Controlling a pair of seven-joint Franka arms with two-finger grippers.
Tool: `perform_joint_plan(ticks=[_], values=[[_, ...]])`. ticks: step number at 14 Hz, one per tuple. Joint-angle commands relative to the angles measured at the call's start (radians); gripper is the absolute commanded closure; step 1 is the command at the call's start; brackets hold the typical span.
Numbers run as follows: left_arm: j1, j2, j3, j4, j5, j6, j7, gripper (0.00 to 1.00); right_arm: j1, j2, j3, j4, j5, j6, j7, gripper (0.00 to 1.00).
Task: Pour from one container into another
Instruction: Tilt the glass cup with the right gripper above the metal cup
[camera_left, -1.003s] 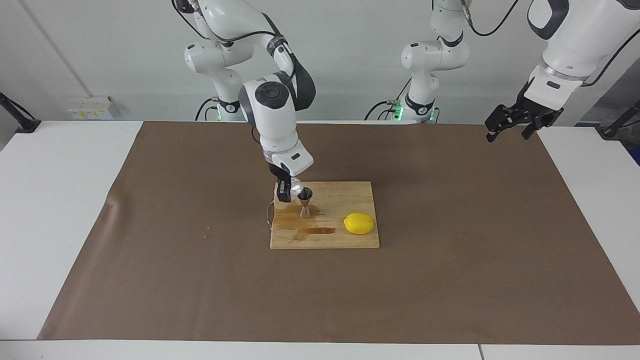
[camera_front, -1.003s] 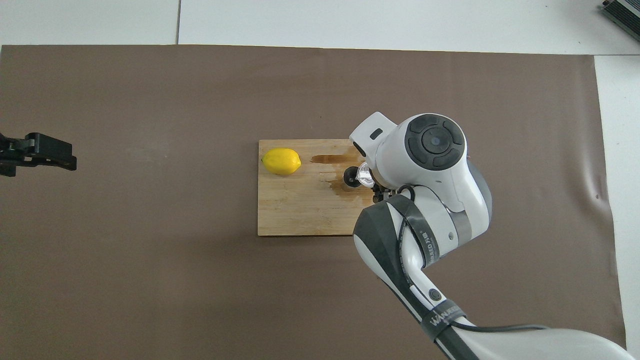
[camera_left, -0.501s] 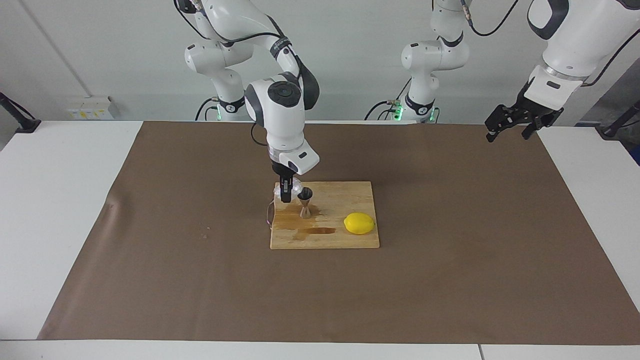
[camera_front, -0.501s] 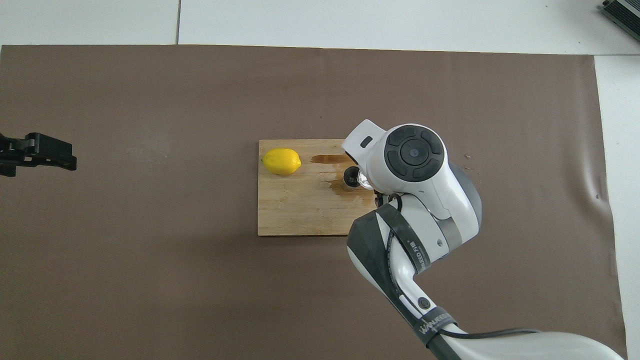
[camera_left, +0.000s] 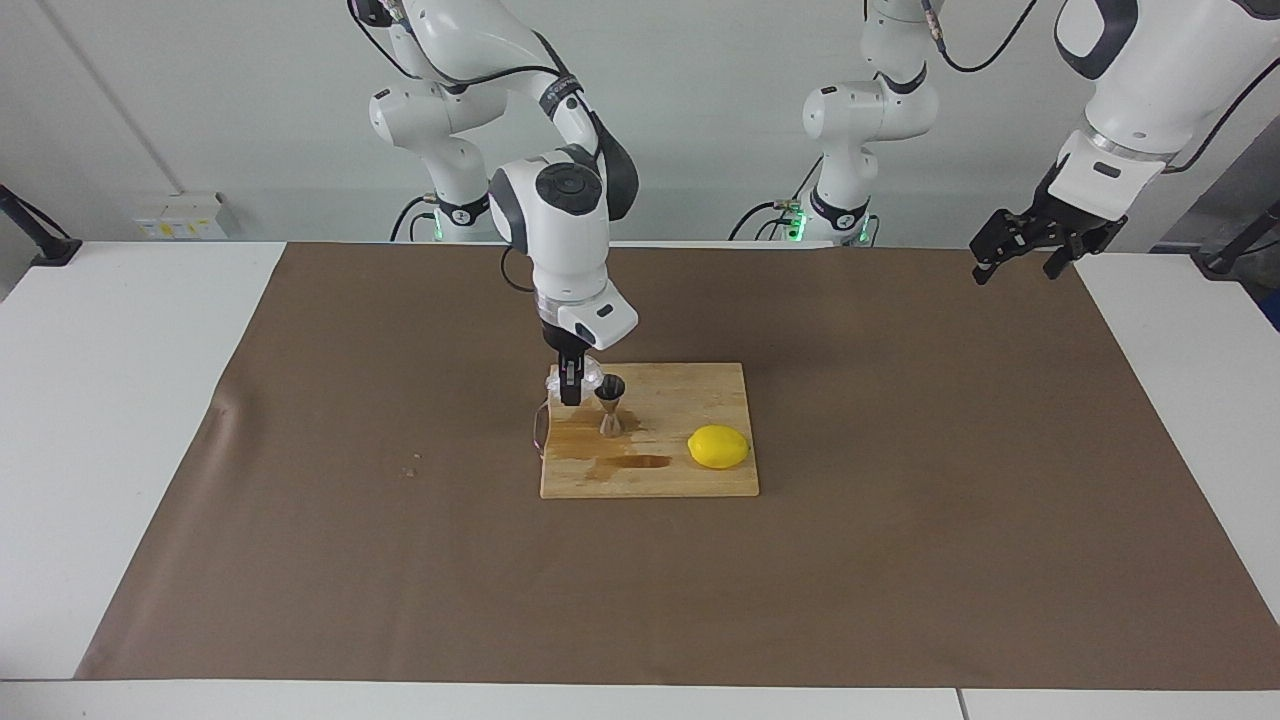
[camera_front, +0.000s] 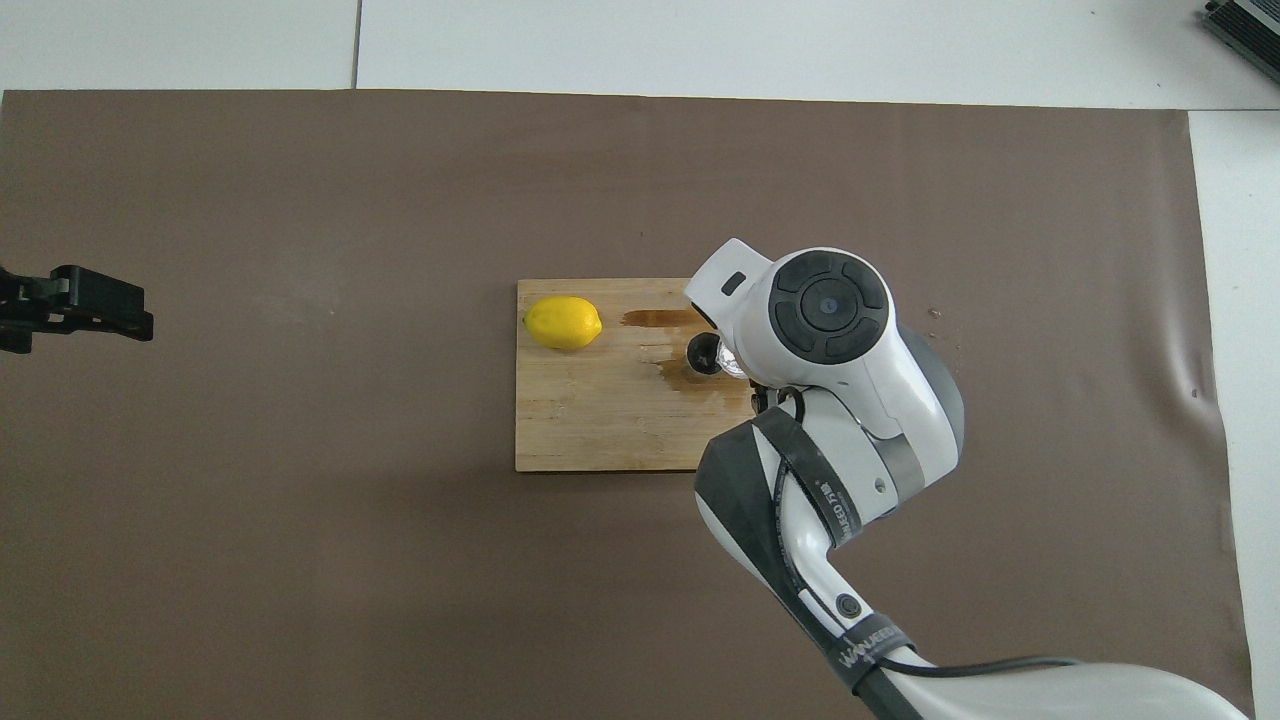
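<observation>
On a brown-papered table, the glass cup (camera_left: 588, 379), pinched by the right gripper (camera_left: 571, 392), is tipped toward the steel jigger (camera_left: 610, 404) on the wet cutting board (camera_left: 700, 480); pouring seems under way. The left gripper (camera_left: 1030, 252) waits, spread.

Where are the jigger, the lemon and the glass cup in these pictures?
jigger (camera_left: 610, 405), facing view, at its narrow waist.
lemon (camera_left: 718, 446), facing view, middle of its yellow skin.
glass cup (camera_left: 588, 378), facing view, clear wall showing beside the pincer finger.
</observation>
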Motion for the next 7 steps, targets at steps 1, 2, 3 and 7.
perform_joint_plan(ticks=[1,2,3,7], values=[[0.005,-0.024,-0.002,-0.022,0.006,-0.008,-0.004,0.00,-0.001,-0.002,0.004,-0.006,-0.039,0.028,0.015,0.64],[0.004,-0.024,-0.002,-0.022,0.006,-0.008,-0.004,0.00,-0.002,-0.002,0.004,-0.006,-0.039,0.028,0.015,0.64],[0.005,-0.024,-0.002,-0.023,0.006,-0.008,-0.004,0.00,-0.002,-0.002,0.004,-0.006,-0.039,0.028,0.015,0.64],[0.004,-0.024,-0.002,-0.023,0.006,-0.008,-0.004,0.00,-0.002,-0.002,0.004,-0.006,-0.039,0.033,0.015,0.64]])
